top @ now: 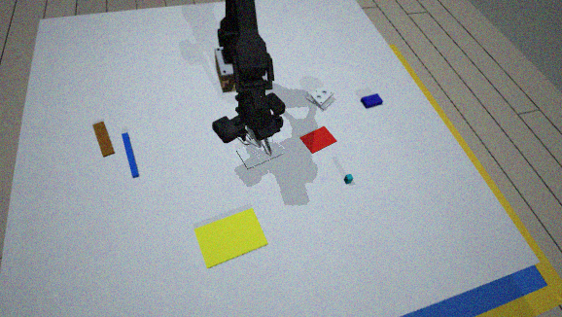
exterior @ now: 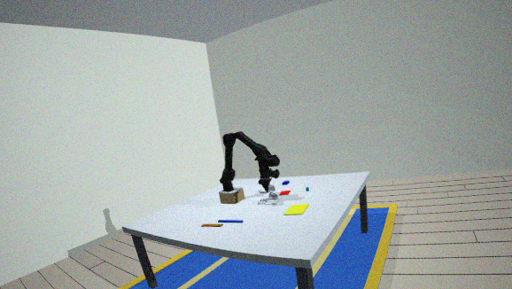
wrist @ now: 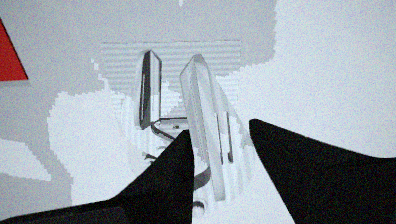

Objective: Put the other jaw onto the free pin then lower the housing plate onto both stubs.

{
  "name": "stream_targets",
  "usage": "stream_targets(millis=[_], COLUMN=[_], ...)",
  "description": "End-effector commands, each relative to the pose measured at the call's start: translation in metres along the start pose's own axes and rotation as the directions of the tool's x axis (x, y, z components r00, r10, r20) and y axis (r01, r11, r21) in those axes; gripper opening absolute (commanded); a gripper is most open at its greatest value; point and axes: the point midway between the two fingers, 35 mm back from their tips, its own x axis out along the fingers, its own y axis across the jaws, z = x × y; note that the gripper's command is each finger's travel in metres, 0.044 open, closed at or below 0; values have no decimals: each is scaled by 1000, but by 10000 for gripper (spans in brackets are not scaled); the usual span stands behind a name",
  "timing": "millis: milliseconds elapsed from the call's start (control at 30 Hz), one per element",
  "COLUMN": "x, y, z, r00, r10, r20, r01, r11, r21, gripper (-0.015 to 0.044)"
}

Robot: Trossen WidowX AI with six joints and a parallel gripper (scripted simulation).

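Right, going left to right in the top view: left of the fingers we've 1 brown bar (top: 103, 139) (exterior: 212, 225), 1 blue bar (top: 130, 155) (exterior: 230, 221) and 1 yellow sheet (top: 230, 238) (exterior: 296, 209). Gripper (top: 259, 137) (exterior: 267, 191) (wrist: 220, 131) is part-open, clamped on 1 jaw, the held jaw (wrist: 202, 105), over the ridged base (top: 247, 167) (exterior: 267, 202) (wrist: 172, 48); pin seating and mesh, can't tell. Right of them: 1 more, the other jaw (top: 267, 147) (wrist: 151, 90), presumably pinned; 1 red tile (top: 318, 139) (exterior: 284, 192) (wrist: 11, 57), 1 white plate (top: 327, 97), likely the housing, 1 teal block (top: 348, 179) (exterior: 307, 189), 1 navy block (top: 371, 100) (exterior: 285, 183). Left: plate on, back off.

Ribbed pale base plate (wrist: 111, 54), matt black pincer (top: 255, 141) (exterior: 266, 188) (wrist: 220, 131).
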Motion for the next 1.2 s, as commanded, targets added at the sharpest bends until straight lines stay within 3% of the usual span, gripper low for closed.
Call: stream_targets(millis=[0, 833, 1167], x=[7, 48, 49], y=[0, 1, 1], z=[-1, -2, -2], r00=[1000, 1000, 1000], r10=[1, 2, 2], r20=[-6, -6, -6], r01=[-1, -2, -2], r11=[1000, 1000, 1000], r21=[-4, -5, -5], gripper=[134, 134, 134])
